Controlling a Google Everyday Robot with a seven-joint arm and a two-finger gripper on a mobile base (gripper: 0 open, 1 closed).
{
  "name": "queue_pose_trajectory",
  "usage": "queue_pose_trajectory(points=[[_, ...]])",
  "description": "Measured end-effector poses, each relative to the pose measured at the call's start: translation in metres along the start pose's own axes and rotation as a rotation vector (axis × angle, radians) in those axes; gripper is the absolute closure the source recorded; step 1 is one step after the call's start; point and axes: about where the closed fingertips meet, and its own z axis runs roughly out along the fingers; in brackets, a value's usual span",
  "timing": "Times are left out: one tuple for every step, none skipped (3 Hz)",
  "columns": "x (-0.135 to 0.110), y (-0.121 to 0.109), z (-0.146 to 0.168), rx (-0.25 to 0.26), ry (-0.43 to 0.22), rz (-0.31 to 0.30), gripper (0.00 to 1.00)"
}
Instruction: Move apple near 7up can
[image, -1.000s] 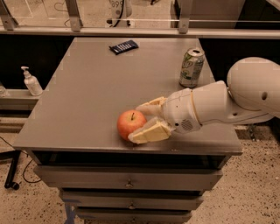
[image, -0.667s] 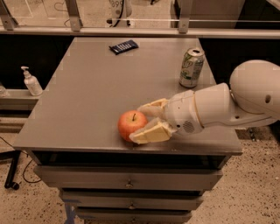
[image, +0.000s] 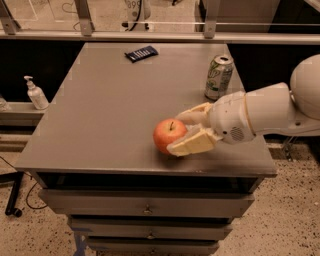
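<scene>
Gripper: we see the gripper low over the front right part of the table, its two pale fingers partly spread and closed against the apple, one behind it and one in front.
Arm: the white arm reaches in from the right, over the table's right edge.
Apple: it sits between the fingers, right of the middle and close to the front edge, stem up.
7up can: the 7up can stands upright behind the gripper, near the right edge, apart from the apple.
Open room: we find bare tabletop between the apple and the can, and a broad bare stretch to the left and toward the back.
Edges: the front edge lies just before the apple, with drawers below it; the can has little margin on its right.
Other things: a dark flat packet lies near the back edge; a pump bottle stands on a ledge off the left side.
Change: we note that apple and gripper have shifted together to the right and slightly back, closer to the can; can and packet have stayed put.
</scene>
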Motion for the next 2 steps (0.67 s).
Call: queue_pose_trajectory(points=[[0.006, -0.05, -0.047, 0.095, 0.049, -0.01, 1.0], [-0.009, -0.067, -0.071, 0.152, 0.04, -0.038, 1.0]])
